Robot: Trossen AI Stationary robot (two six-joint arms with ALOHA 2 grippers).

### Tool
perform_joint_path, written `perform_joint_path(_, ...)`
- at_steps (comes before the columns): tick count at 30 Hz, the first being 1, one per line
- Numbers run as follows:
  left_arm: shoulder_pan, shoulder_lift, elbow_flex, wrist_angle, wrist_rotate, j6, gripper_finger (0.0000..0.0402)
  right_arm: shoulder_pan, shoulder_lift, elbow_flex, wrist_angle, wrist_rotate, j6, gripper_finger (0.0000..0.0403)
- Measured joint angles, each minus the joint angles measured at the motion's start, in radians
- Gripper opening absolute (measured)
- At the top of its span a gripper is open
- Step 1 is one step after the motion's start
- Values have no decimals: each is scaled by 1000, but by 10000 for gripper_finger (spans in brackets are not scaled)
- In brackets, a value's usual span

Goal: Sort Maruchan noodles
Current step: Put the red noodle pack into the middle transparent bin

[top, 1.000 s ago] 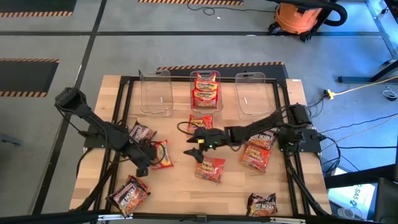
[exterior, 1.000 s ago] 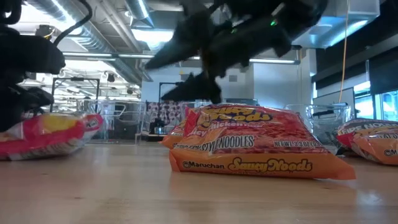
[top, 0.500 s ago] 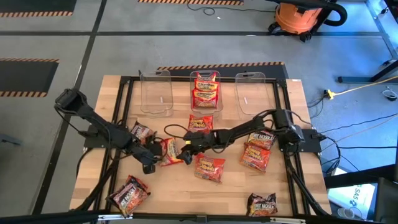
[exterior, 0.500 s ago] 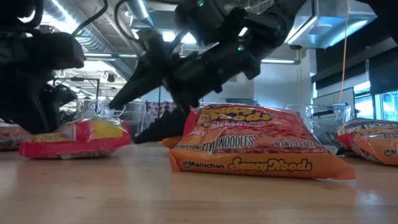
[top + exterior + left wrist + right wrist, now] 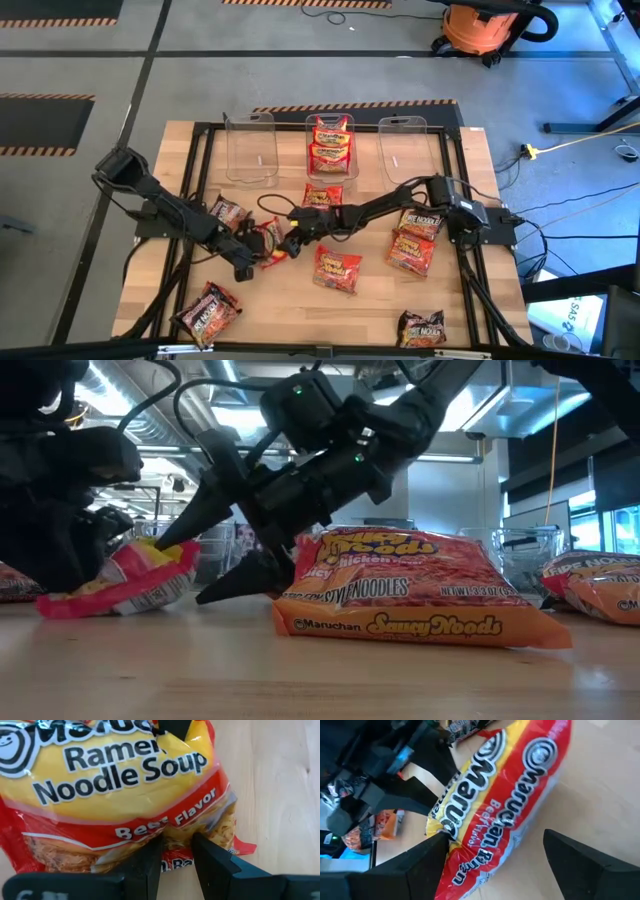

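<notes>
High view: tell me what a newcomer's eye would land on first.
Both arms meet left of the table's middle over one red-and-yellow beef ramen packet: the left end effector is shut on its edge, and the right end effector stands open around its other end. Behind them, the middle clear bin holds red packets, while the bins either side look empty.

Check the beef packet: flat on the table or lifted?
Tilted, one end raised: the left pincer pinches the beef packet while the open right pincer straddles it.
</notes>
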Motion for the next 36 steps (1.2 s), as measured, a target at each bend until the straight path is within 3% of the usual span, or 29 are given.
perform_joint_path(5, 0, 1, 0, 6, -1, 5, 105, -8, 1, 29, 18, -74, 3, 308)
perform_joint_path(12, 0, 3, -2, 32, -1, 5, 105, -19, 1, 39, -3, -54, 37, 308)
perform_joint_path(18, 0, 3, -2, 35, 1, 7, 105, -38, -3, 39, -11, -262, 90, 308)
perform_joint_path(27, 0, 3, -2, 53, -14, 6, 105, -27, 39, 41, 33, -52, 121, 308)
perform_joint_path(31, 8, 3, -3, 70, -17, 12, 105, -11, 60, 42, 109, -22, 124, 304)
perform_joint_path(36, 13, 3, -3, 88, -22, 29, 105, -11, 61, 42, 108, -22, 89, 235)
